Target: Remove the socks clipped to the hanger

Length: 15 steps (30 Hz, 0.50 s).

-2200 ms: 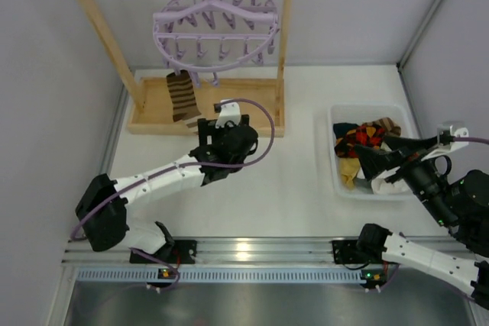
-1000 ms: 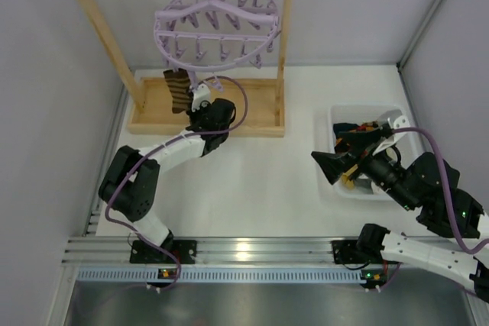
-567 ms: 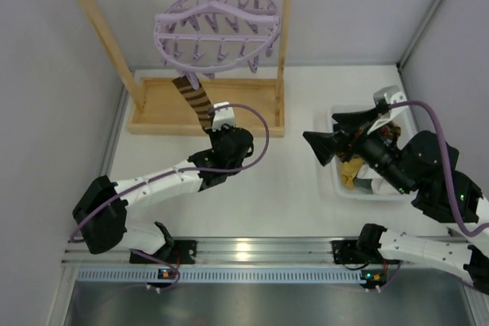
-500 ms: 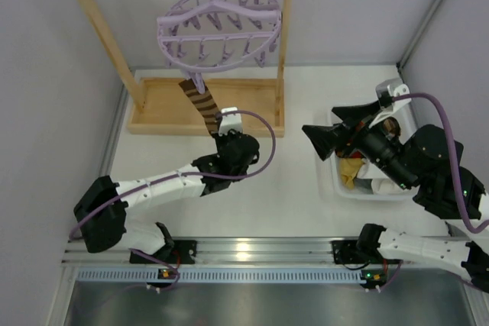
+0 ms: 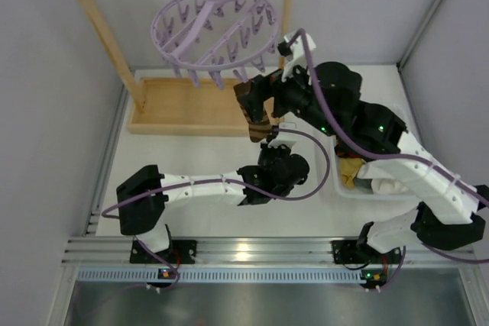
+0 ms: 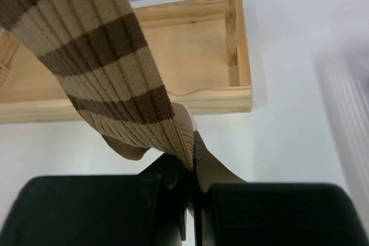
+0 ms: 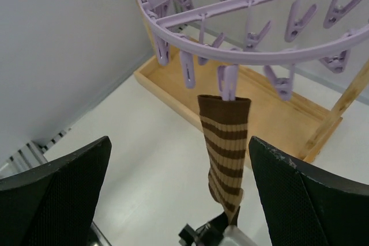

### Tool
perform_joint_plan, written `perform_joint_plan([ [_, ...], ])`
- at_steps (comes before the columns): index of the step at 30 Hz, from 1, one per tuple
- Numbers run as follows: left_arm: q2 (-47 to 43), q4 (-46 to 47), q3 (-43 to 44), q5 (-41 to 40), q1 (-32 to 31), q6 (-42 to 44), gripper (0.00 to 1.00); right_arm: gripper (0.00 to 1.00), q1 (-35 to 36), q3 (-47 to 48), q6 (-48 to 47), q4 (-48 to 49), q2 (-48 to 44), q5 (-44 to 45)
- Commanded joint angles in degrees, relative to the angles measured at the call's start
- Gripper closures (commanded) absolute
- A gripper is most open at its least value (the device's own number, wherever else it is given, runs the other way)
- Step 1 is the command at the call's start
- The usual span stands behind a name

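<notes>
Clenched on the brown-and-cream striped fabric sock point(image 7: 226, 142), my left gripper point(image 6: 187, 171) had tugged the round lilac plastic hanger point(image 7: 253, 56) askew, and my released right gripper point(image 7: 181, 194) had arrived, sock still pegged.

The left arm point(image 5: 202, 186) lies low, stretched from its base at the near left toward the middle, with its wrist tipped up toward the far side. The left gripper point(image 6: 190, 165) is pinched tight on the lower end of the striped sock point(image 6: 109, 79). The right arm point(image 5: 397, 162) arches high from the near right, reaching far and left. The right gripper point(image 7: 179, 142) is spread wide, with one finger on each side of the sock and both clear of it.
</notes>
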Motion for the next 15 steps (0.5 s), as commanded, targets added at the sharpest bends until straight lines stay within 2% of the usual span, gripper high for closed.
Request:
perform_joint_plan([
  [1, 2.4, 0.7, 4.8, -2.8, -0.6, 3.2, 1.00, 0.02, -0.2, 6.3, -3.0, -4.9, 5.4, 3.4],
  [7, 8.7, 0.7, 11.8, -3.6, -0.6, 7.5, 1.00, 0.13, 0.5, 10.1, -6.4, -6.8, 13.3, 20.8],
  [10, 10.8, 0.7, 14.0, -2.8, -0.6, 8.5, 1.00, 0.14, 0.5, 10.2, -8.3, -6.3, 15.4, 26.9],
  [15, 13.8, 0.7, 16.4, -1.5, -0.7, 9.4, 1.00, 0.19, -0.2, 12.9, -10.0, -6.8, 17.5, 29.7],
])
